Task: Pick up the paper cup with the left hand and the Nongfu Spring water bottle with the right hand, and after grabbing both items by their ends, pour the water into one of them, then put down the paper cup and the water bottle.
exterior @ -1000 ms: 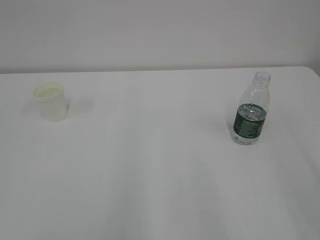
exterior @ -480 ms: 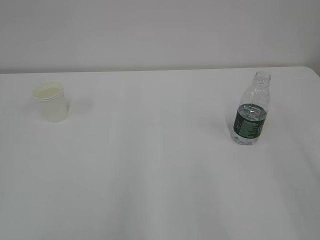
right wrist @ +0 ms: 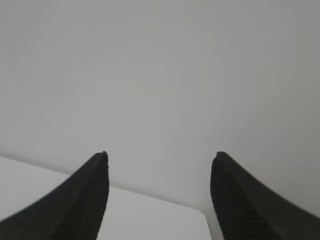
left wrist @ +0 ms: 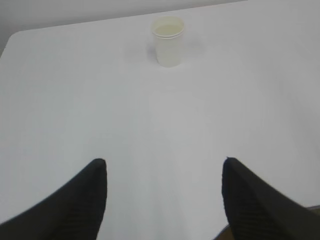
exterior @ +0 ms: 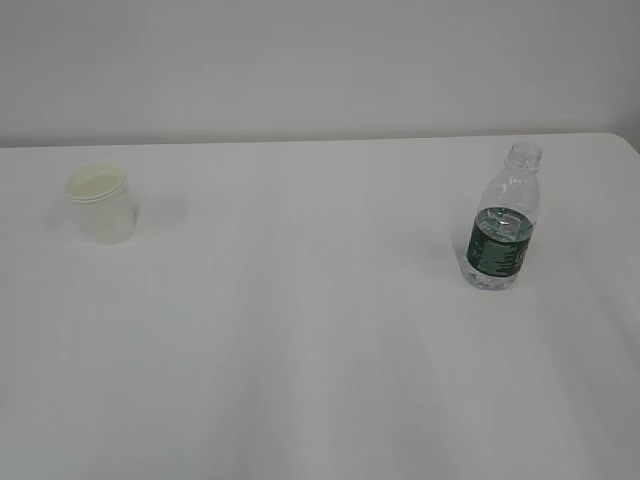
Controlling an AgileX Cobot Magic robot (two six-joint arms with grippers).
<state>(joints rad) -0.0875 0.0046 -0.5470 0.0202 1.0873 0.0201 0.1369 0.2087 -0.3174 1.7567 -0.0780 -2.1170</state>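
Paper cup (exterior: 100, 204) stands upright at worktop (exterior: 300, 340) left; uncapped water bottle (exterior: 502, 222) upright at right, well apart. Both jaws released, empty. Left gripper (left wrist: 165, 167) faces cup; right gripper (right wrist: 159, 160) faces wall. Risk: misaligned approach topples open bottle, spilling water

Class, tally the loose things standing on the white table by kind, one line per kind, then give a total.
Paper cup: 1
Water bottle: 1
Total: 2
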